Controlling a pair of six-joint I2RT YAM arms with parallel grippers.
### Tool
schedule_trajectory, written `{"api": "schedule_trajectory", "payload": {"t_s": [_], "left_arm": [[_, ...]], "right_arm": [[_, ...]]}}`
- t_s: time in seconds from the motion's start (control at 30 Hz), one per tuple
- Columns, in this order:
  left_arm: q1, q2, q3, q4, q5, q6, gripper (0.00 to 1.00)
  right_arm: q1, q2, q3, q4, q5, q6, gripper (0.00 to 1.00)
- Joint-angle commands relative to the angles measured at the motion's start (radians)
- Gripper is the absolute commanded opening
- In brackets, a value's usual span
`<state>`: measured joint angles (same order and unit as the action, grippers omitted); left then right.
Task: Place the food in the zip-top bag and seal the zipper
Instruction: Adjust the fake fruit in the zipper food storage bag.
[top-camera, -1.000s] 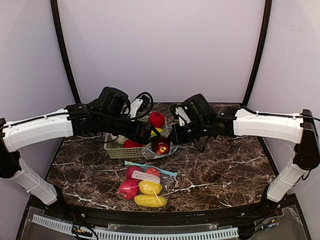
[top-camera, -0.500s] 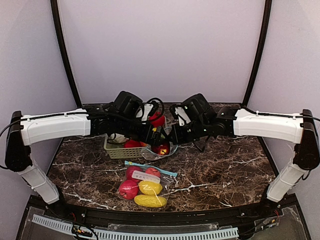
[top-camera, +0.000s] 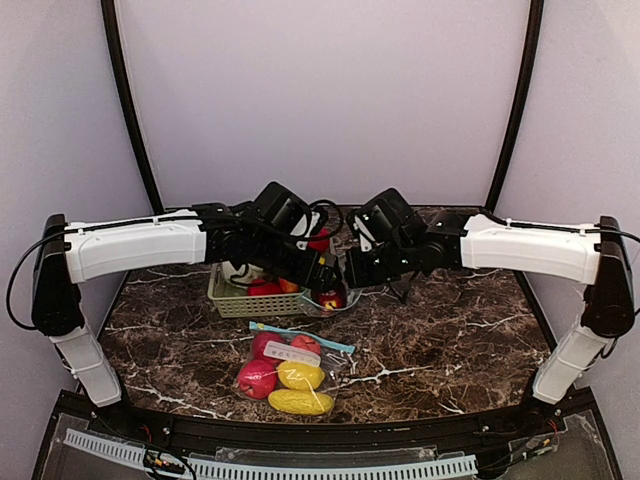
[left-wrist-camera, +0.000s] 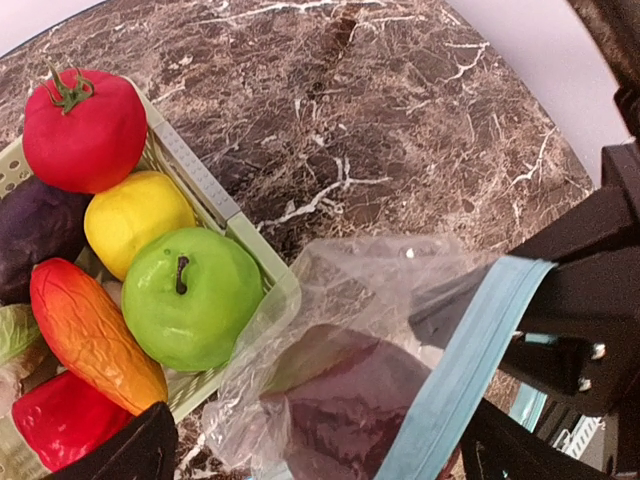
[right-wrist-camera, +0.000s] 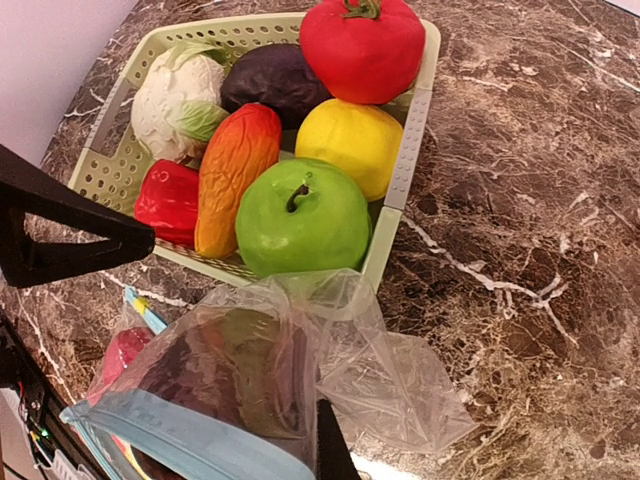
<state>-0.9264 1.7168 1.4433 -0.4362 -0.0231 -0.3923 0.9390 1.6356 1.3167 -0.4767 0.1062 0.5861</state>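
Note:
A clear zip-top bag (left-wrist-camera: 400, 290) with a blue zipper strip (left-wrist-camera: 470, 360) hangs open just right of the basket, and a dark red fruit (left-wrist-camera: 350, 400) shows through its film. My right gripper (right-wrist-camera: 325, 425) is shut on the bag's rim (top-camera: 349, 277). My left gripper (left-wrist-camera: 320, 462) is open, its fingers either side of the bag's mouth (top-camera: 322, 272), holding nothing. More food fills the pale green basket (right-wrist-camera: 400, 160): a tomato (right-wrist-camera: 362, 45), lemon (right-wrist-camera: 348, 140), green apple (right-wrist-camera: 303, 218), orange piece (right-wrist-camera: 235, 170), red pepper (right-wrist-camera: 168, 200), cabbage (right-wrist-camera: 178, 100) and dark purple piece (right-wrist-camera: 272, 78).
A second zip-top bag (top-camera: 285, 372), lying flat near the front edge, holds red and yellow food. My left forearm reaches above the basket (top-camera: 240, 303) at the table's middle back. Dark marble table (top-camera: 450, 340) stretches to the right.
My left arm has moved slightly down and to the right, with its open gripper at the bag's mouth. The right gripper has kept its hold on the bag and barely moved.

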Motion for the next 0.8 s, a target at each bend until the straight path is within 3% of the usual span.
{"api": "schedule_trajectory", "payload": {"t_s": [0.0,0.77], "left_arm": [[-0.009,0.018,0.027,-0.091,-0.011,0.014,0.99],[-0.011,0.043,0.006,-0.193,-0.129,0.008,0.99]], "right_arm": [[-0.003,0.021,0.047,-0.042,0.081,0.015,0.0],[-0.004,0.029,0.062,-0.06,0.105,0.027,0.0]]}}
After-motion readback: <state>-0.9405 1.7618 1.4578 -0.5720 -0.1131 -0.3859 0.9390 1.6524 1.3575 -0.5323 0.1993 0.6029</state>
